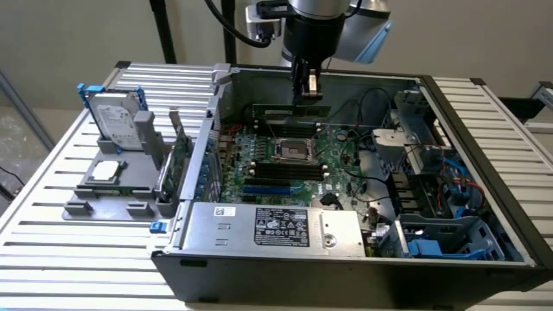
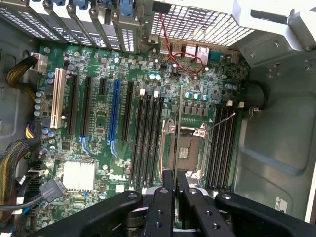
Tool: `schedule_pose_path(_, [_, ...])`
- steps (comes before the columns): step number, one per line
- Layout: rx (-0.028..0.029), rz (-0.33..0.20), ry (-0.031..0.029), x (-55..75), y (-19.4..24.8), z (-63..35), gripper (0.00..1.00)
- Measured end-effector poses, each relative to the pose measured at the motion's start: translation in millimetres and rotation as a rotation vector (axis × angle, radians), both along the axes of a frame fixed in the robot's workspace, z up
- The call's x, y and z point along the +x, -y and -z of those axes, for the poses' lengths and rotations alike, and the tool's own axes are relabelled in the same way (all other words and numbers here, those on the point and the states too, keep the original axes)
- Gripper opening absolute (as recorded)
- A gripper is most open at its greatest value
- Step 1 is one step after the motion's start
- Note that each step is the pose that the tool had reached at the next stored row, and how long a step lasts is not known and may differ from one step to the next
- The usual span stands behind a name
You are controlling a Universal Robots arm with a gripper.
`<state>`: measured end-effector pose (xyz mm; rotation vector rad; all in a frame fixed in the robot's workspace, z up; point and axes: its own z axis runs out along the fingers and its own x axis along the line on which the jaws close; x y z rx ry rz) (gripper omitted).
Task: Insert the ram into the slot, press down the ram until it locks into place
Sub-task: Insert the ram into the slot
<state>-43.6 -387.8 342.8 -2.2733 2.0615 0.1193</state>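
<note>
Insertion seems in hand: fingers [image 1: 309, 87] clamped on the thin green circuit-board ram [image 1: 276, 110] must align it with the black plastic slot [image 1: 278, 170] at 6 o'clock.

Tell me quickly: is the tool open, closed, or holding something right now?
The tool: closed, holding the ram by its upper edge.

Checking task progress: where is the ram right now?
In the exterior view, the ram hangs in the gripper inside the open case, above the motherboard near the far wall, just beyond the CPU socket, clear of the black slots.
</note>
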Motion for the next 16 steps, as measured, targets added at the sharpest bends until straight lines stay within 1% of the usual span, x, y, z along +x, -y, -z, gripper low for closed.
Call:
schedule_pose_path(3, [-0.0143, 0.0, 0.0037, 0.0, 0.5, 2.5, 0.14])
schedule_pose_path(5, [-0.0205, 0.0, 0.0046, 0.0, 0.7, 4.8, 0.14])
schedule_pose_path(7, [-0.0249, 0.0, 0.005, 0.0, 0.7, 7.7, 0.14])
schedule_pose_path(10, [-0.0364, 0.004, 0.0049, 0.0, 0.6, 11.0, 0.14])
schedule_pose_path(12, [-0.0418, 0.014, 0.0048, 0.0, 0.7, 12.7, 0.14])
schedule_pose_path(15, [-0.0478, 0.034, 0.0045, 0.2, 0.7, 15.0, 0.14])
schedule_pose_path(16, [-0.049, 0.041, 0.0044, 0.2, 0.7, 16.1, 0.14])
